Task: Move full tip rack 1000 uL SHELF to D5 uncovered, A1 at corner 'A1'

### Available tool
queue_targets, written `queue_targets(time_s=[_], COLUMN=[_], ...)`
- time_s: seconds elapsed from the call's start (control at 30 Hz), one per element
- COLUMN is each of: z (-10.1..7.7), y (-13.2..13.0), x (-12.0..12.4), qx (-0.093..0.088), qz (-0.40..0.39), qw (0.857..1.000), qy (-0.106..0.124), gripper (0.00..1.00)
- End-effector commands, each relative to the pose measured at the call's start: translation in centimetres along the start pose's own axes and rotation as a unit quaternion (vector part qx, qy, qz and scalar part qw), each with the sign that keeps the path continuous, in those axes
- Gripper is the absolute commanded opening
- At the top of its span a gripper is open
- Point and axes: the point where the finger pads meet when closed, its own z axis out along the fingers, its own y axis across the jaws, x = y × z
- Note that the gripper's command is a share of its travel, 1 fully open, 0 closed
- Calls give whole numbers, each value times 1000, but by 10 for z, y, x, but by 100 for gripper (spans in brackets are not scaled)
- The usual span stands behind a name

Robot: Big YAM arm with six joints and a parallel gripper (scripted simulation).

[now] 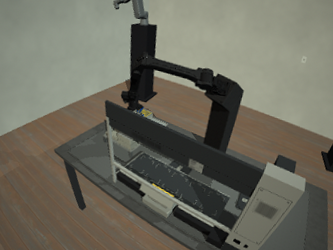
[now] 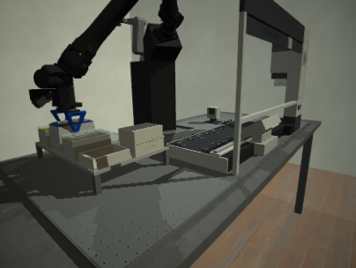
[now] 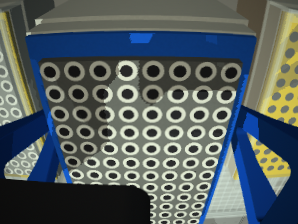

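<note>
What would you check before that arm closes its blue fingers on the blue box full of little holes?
1. Fingers open wide: ok; the gripper holds nothing.
2. Blue fingers either side of the blue tip rack: ok.
3. Cover off the rack: ok, white tip rings show.
4. Rack full: cannot tell; some holes look darker.
5. Size label reads 1000: cannot tell, none visible.
6. Yellow neighbouring racks untouched by fingers: ok, in the wrist view.

My top view looks down from high in front of the enclosure (image 1: 273,202), my exterior view sits low beside the table (image 2: 132,220), and my wrist view peers closely down onto the shelf (image 2: 132,155) both show.
</note>
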Motion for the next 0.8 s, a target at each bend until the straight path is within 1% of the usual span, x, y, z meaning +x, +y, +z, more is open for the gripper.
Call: queue_targets(time_s=[0.0,0.53,0.57,0.77], z=[11,11,11,11], y=[4,4,4,4], x=[4,4,4,4], qx=[-2,-2,-2,-3], qz=[1,1,1,2], qw=[1000,1000,1000,1000], qy=[4,4,4,4], gripper=[100,100,0,0])
